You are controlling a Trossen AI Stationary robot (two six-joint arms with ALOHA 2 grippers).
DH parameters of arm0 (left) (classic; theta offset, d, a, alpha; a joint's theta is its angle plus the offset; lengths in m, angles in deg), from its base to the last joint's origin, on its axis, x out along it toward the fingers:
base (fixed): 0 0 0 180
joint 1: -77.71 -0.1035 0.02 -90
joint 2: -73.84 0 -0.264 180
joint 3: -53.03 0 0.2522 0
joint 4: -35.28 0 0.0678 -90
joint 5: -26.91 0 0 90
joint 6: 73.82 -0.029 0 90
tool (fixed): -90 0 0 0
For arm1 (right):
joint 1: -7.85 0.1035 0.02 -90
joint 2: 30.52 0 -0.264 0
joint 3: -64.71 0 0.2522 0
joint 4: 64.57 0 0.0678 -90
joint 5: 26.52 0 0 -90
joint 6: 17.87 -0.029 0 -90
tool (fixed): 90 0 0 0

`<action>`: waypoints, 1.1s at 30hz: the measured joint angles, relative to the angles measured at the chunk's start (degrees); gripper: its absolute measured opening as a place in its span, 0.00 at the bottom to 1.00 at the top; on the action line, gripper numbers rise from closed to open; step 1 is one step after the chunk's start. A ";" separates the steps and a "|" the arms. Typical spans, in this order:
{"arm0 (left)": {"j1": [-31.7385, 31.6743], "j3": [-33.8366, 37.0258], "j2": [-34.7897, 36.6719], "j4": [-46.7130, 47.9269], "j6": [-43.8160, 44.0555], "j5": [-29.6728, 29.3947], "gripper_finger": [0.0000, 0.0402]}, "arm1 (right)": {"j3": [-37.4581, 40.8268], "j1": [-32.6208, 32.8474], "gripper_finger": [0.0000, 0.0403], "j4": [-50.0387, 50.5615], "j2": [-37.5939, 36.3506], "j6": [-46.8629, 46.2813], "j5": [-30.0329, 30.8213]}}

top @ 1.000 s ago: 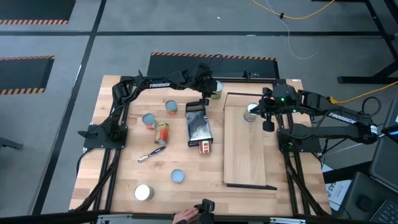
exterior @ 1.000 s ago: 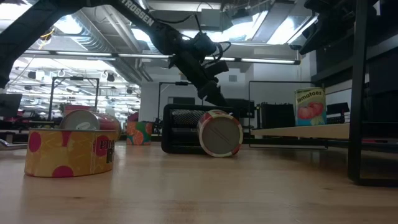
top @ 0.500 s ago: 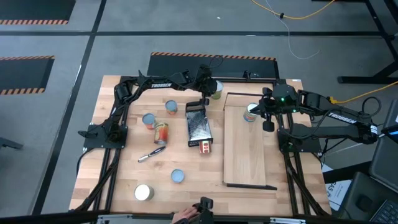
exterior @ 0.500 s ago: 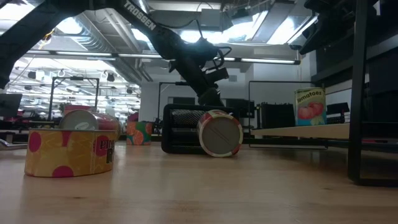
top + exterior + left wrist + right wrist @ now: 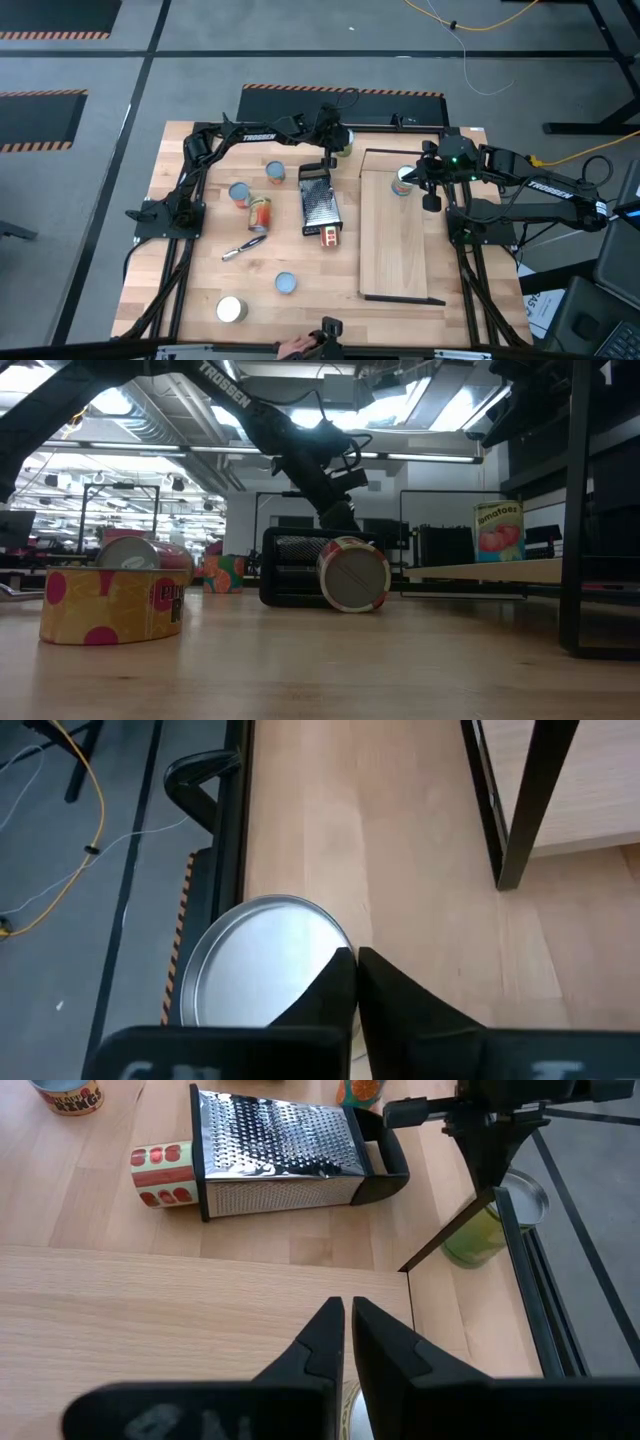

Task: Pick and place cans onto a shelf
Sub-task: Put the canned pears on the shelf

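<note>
Left end effector [image 5: 338, 141], fingers pressed together, hovers over and half hides a green can [image 5: 486, 1226].

Tomato can [image 5: 498, 531] upright on shelf [image 5: 395, 240].

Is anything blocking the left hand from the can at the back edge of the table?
Nothing visible does. The left hand hangs right above the silver-topped can near the table's back edge, fingers together. The shelf lies clear to the side.
</note>
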 joint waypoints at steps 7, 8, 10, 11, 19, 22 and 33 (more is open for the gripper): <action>1.03 0.07 0.70 1.13 2.82 -8.49 0.01 | 0.00 0.00 0.07 0.00 0.00 -0.90 -0.02; 1.22 0.07 0.72 0.85 2.84 -8.94 0.01 | 0.00 0.00 0.07 -0.01 0.00 -1.95 -0.01; 1.30 0.22 1.75 2.18 2.95 -9.30 0.00 | 0.02 -0.01 0.07 0.00 0.00 -4.04 -0.01; 1.56 0.22 2.50 2.23 3.00 -9.39 0.00 | 0.02 0.00 0.07 0.00 0.00 -4.45 -0.02; 4.32 0.11 8.43 6.79 7.21 -11.87 0.00 | 0.02 -0.02 0.07 0.03 -0.02 -5.86 -0.02; 5.65 0.09 11.01 9.58 8.95 -12.64 0.00 | 0.02 0.00 0.07 0.05 -0.02 -5.86 -0.02; 13.15 0.07 17.70 16.32 16.62 -14.67 0.00 | 0.02 0.04 0.07 0.41 0.00 -5.84 -0.02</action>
